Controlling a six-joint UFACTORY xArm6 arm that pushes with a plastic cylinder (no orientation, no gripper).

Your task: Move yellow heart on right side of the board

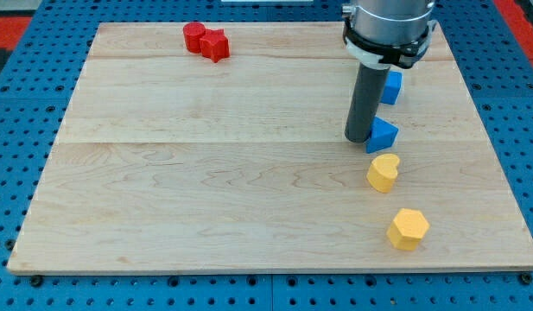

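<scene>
Above the yellow heart (383, 172), the tool's tip (358, 140) touches a blue block (383, 133); no jaws exist. Approach step: next, get left of the heart and push rightward.

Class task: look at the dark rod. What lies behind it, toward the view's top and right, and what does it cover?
Behind the rod, a blue block pokes out on the view's right; its left part is covered, so its shape is unclear. My tip sits beside the blue triangular block, just above the yellow heart.
</scene>
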